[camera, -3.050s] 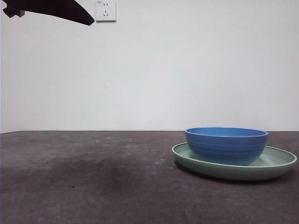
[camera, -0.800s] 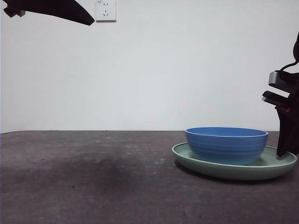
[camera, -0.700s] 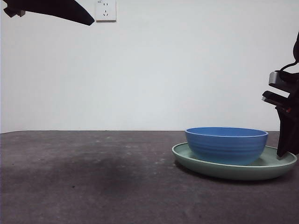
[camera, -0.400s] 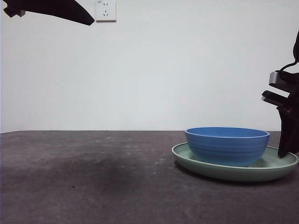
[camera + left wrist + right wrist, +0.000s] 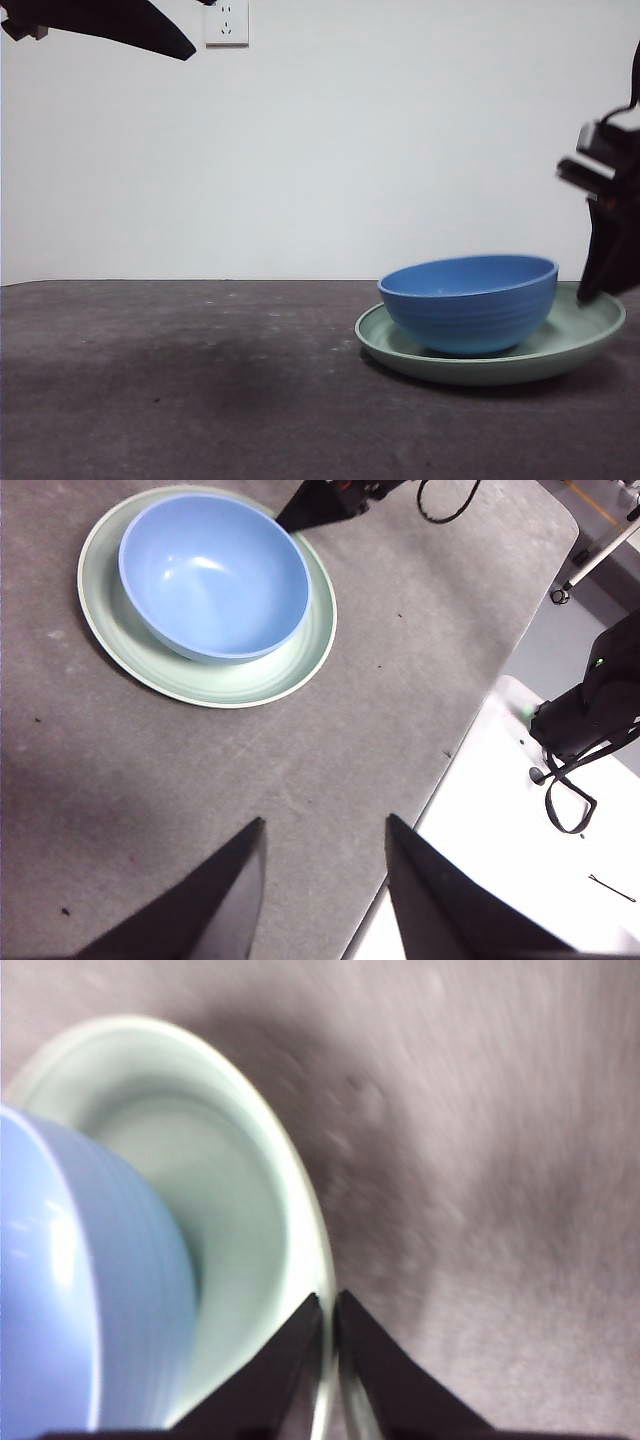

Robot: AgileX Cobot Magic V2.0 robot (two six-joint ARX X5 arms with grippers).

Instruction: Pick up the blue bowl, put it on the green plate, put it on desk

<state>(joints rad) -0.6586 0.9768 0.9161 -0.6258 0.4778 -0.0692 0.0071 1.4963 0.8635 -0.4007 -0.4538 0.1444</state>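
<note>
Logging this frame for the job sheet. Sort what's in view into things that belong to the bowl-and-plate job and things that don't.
Part of the job:
- blue bowl, tilted, sitting in the plate
- green plate, one edge lifted
- desk
- right gripper, shut on the plate's rim

Not part of it:
- left gripper, open, away from the dishes
- wall socket
- cables beside the desk

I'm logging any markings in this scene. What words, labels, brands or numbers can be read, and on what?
None can be read.
Wall socket: a tiny mark at its top left corner, too small to read.
Blue bowl, green plate, desk: no lettering visible.
</note>
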